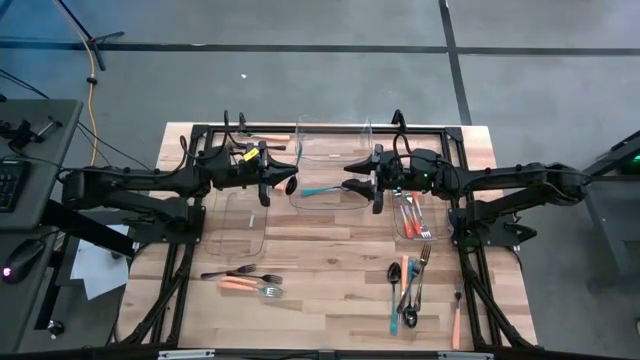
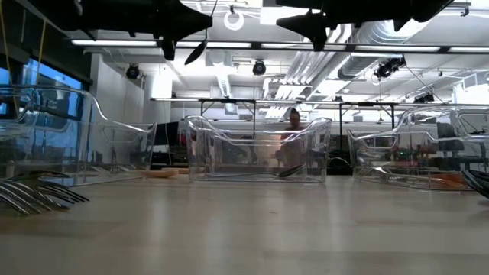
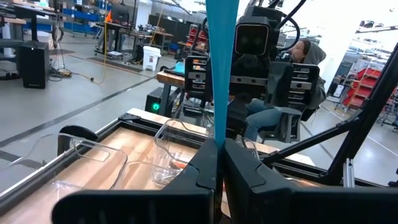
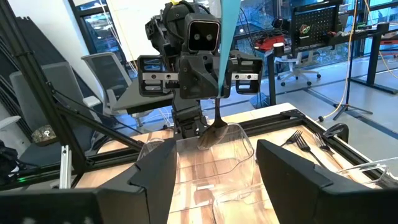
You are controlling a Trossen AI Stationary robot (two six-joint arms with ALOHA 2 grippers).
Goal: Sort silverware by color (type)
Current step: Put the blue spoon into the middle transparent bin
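My left gripper (image 1: 292,186) hangs level above the clear middle bin (image 1: 330,150), shut on a teal-handled spoon (image 1: 322,190). The handle points up, and my right gripper (image 1: 350,178) faces it from the table's right, open and holding nothing. The handle's free end is up above my left gripper. More silverware lies loose on the wood: a black fork and orange-handled pieces near left (image 1: 245,280), and teal, black and orange pieces near right (image 1: 410,290). Orange-handled pieces lie in the right bin (image 1: 415,215). My left gripper pinches the spoon between its two fingers at the bowl end of the teal handle (image 3: 217,134). The fingers come level from the table's left and lie across the spoon. The handle runs on above the fingertips, and the dark bowl (image 4: 214,134) droops below them. The spoon is lifted clear, high above the bins.
A clear bin (image 1: 240,225) lies at left of centre. An orange-handled piece (image 1: 270,137) rests at the far edge, another (image 1: 457,320) near the right front. Black frame rails (image 1: 190,200) run along the table's sides. A person (image 3: 298,56) sits beyond the table's right side.
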